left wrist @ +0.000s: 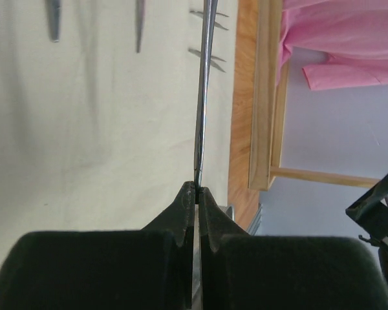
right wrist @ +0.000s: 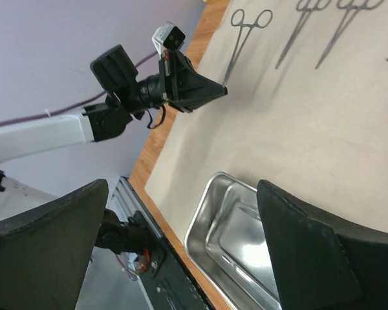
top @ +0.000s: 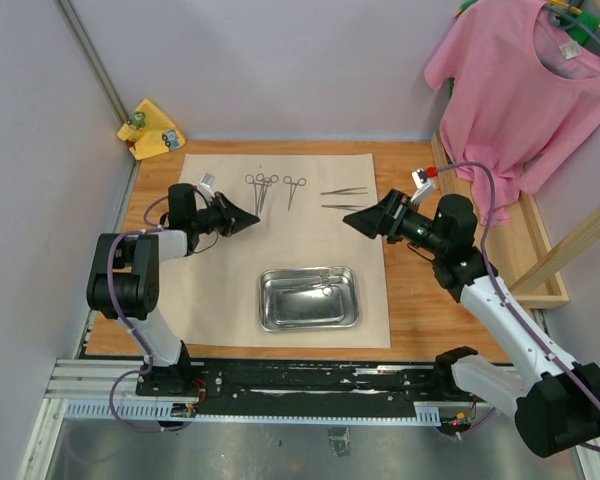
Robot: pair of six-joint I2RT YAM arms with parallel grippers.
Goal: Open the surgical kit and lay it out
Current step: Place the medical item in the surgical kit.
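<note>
The left gripper [top: 252,220] is clenching the tip of one forceps [top: 261,195] at the far left of the beige cloth wrap [top: 220,290]. The right gripper [top: 350,221] is hanging wide open just beside the tweezers [top: 343,191].

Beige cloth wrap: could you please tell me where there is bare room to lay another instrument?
Bare: the cloth wrap left of the steel tray, and the band between tray and forceps. Crowded: the far strip, with forceps, tweezers, the left gripper and the right gripper.
</note>
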